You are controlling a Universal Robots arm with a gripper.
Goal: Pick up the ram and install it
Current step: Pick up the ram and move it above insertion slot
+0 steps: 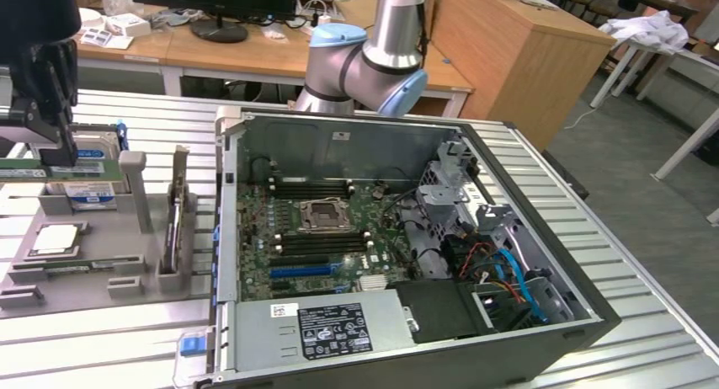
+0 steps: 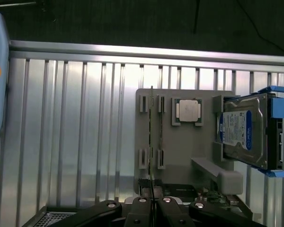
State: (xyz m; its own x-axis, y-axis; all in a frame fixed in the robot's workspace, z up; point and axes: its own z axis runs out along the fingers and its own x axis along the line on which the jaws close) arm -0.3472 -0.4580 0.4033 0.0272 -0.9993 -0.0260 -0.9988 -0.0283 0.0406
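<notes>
The ram (image 1: 43, 173) is a thin green stick hanging level under my black gripper (image 1: 56, 157), which is shut on its upper edge. It hangs above the grey fixture (image 1: 96, 263) at the exterior view's left, apart from the open computer case (image 1: 584, 322). In the wrist view the ram (image 2: 152, 187) is edge-on, a thin dark line between the fingers of my gripper (image 2: 152, 205). Long black memory slots (image 1: 303, 188) lie on the green motherboard (image 1: 264, 237) inside the case, on either side of the processor socket (image 1: 326, 213).
The fixture (image 2: 180, 156) also carries a silver processor chip (image 2: 188, 111), a blue-labelled hard drive (image 2: 246, 130) and an upright card (image 1: 174, 216). The arm's base (image 1: 365, 65) stands behind the case. Cables (image 1: 506, 271) and a power supply (image 1: 326, 326) sit in the case's near side.
</notes>
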